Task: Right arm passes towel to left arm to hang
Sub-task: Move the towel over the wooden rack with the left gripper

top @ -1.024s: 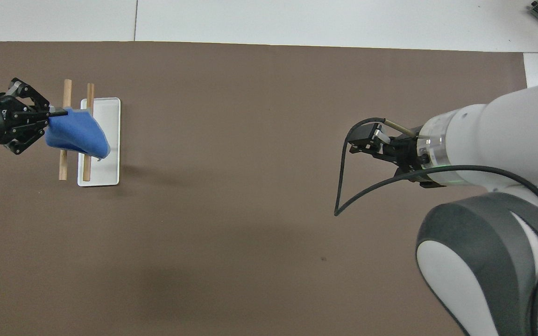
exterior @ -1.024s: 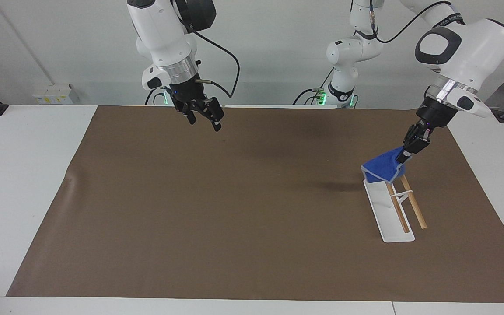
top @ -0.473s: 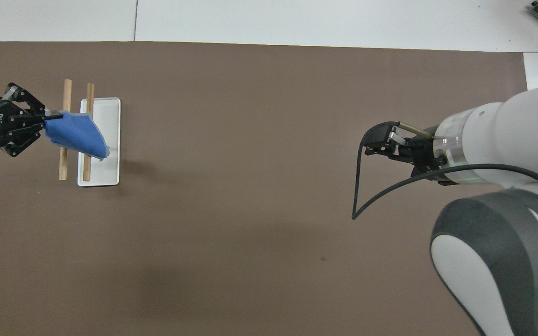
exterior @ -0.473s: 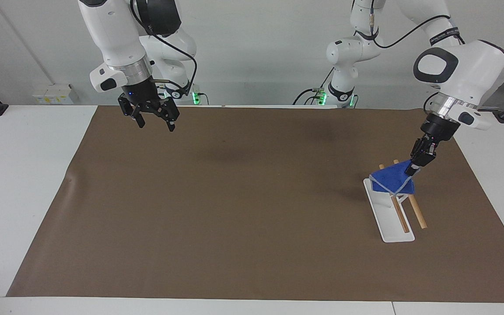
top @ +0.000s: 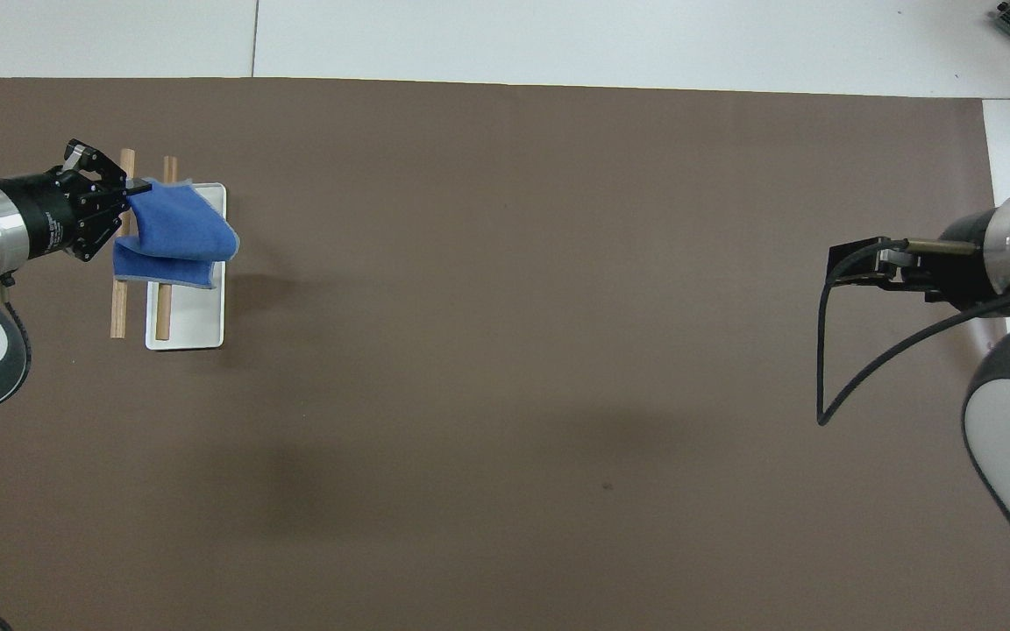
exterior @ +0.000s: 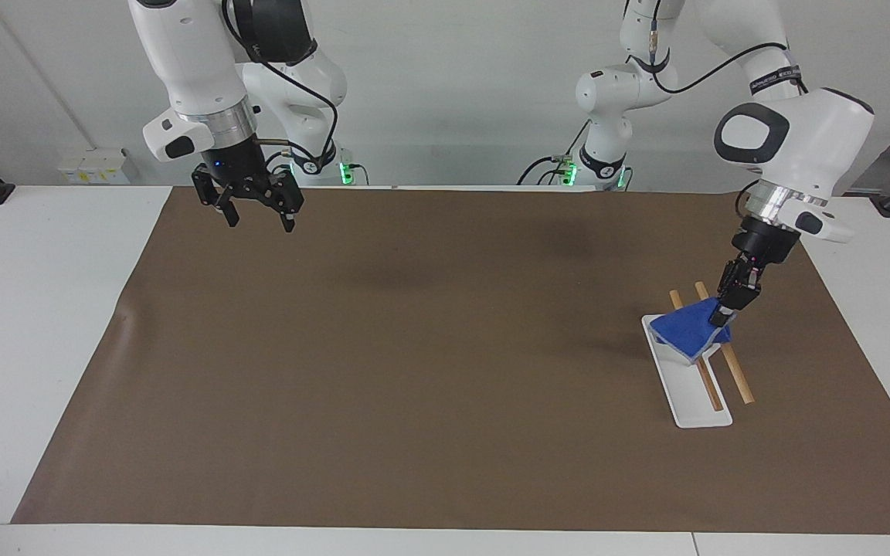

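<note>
One brown mat [exterior: 414,371] covers the white table [exterior: 35,324]; left jaws pinch the towel [exterior: 688,330], right jaws spread.

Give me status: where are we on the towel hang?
Handover looks done: the right gripper is open and empty, drawing back over the mat's edge toward its base. In hand: the left gripper is shut on the towel, draping it over the rack. Left: release and withdraw.

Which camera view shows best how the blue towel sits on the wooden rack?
The facing view: the blue towel hangs over the wooden rack, one corner pinched in the left pincer. The overhead view shows the towel spanning both rails from above, but not how it drapes.
</note>
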### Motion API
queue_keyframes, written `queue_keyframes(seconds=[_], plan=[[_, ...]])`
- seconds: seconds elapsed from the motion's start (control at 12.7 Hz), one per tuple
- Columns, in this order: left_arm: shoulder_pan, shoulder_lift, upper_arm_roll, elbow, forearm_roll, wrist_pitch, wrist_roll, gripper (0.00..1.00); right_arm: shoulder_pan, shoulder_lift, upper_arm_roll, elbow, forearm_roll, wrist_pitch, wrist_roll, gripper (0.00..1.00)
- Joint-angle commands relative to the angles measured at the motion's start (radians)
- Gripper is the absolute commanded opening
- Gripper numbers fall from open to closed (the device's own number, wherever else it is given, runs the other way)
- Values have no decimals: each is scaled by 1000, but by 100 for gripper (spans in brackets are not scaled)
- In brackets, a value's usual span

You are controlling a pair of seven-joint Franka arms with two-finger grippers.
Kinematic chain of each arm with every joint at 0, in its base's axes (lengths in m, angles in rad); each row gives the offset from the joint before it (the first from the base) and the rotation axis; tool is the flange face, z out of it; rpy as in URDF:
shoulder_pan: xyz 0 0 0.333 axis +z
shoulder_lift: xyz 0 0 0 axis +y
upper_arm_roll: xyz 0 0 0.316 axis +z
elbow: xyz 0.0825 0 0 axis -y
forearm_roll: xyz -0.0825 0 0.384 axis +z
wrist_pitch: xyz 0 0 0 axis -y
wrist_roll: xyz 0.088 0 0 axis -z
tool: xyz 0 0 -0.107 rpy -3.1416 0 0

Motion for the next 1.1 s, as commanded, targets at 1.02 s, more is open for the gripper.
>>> queue_keyframes(seconds=[1.02], plan=[[-30,94,31,32,-71,209,-53,0,136,32,-184,62,-23,-127,-34,100]])
